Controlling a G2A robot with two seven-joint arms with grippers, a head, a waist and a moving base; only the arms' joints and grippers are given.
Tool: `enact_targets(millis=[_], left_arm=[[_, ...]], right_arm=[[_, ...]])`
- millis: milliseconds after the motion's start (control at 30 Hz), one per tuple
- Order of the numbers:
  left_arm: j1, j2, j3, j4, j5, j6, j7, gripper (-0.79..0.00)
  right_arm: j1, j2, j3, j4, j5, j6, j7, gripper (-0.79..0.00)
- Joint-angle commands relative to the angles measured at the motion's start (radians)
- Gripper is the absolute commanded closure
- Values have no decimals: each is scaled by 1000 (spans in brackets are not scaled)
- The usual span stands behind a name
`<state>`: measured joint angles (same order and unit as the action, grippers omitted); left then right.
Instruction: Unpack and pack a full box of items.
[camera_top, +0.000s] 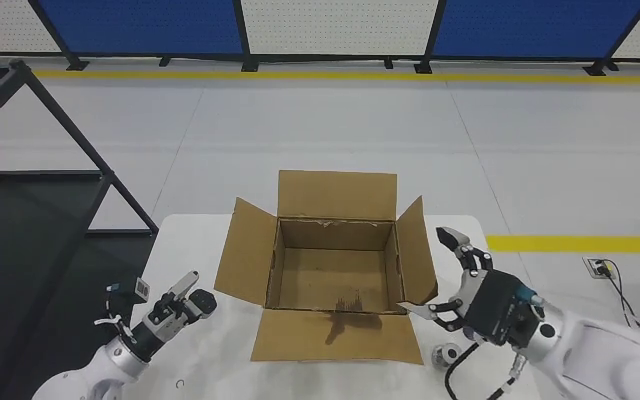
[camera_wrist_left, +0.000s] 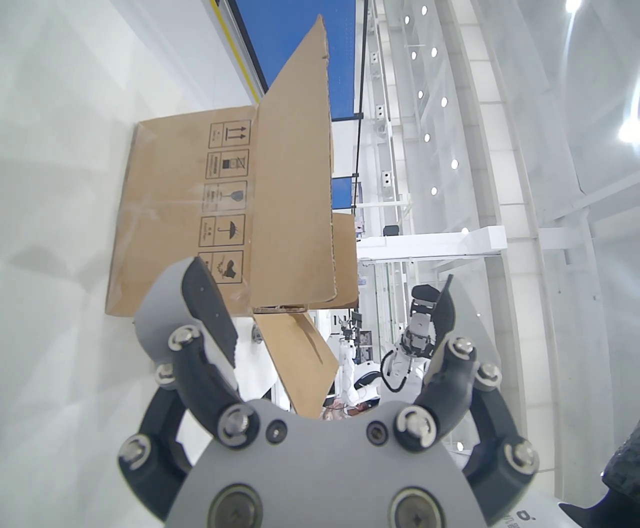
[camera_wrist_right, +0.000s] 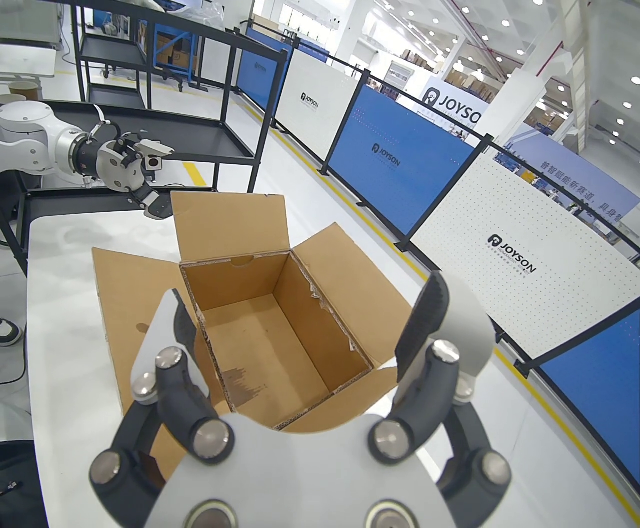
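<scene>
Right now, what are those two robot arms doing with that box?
Neither arm is holding anything. The cardboard box sits open on the white table, with all four flaps spread out and nothing inside. The left gripper is on one side of the box and the right gripper is on the other, both with fingers open and empty.

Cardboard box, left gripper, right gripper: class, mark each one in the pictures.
cardboard box (camera_top: 335, 280), top view, on its bare inside floor.
left gripper (camera_wrist_left: 320, 275), left wrist view, midway between its open fingertips.
right gripper (camera_wrist_right: 304, 286), right wrist view, midway between its open fingertips.
</scene>
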<state>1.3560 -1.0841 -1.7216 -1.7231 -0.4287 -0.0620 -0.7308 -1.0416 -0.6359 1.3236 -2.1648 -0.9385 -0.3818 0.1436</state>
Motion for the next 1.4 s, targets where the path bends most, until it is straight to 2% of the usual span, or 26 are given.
enact_targets(millis=[0, 200, 333, 533, 767, 1167, 1367], left_arm=[[-5, 2, -7, -4, -9, 21, -12, -785], [-20, 10, -6, 5, 32, 55, -38, -785], [-29, 13, 9, 6, 74, 86, -29, -785], [8, 16, 37, -32, 134, 109, -24, -785], [70, 28, 39, -43, 176, 110, -163, -785], [70, 28, 39, -43, 176, 110, -163, -785], [81, 25, 116, -74, 195, 153, -156, -785]], right_arm=[[51, -6, -14, -7, 22, 1, 60, -785], [251, -35, -101, 44, 108, -17, 220, -785], [424, -70, -220, 123, 139, -35, 317, -785], [615, -140, -414, 261, 125, -24, 343, -785], [615, -140, -414, 261, 125, -24, 343, -785], [615, -140, -414, 261, 125, -24, 343, -785], [588, -138, -404, 252, 112, -17, 319, -785]])
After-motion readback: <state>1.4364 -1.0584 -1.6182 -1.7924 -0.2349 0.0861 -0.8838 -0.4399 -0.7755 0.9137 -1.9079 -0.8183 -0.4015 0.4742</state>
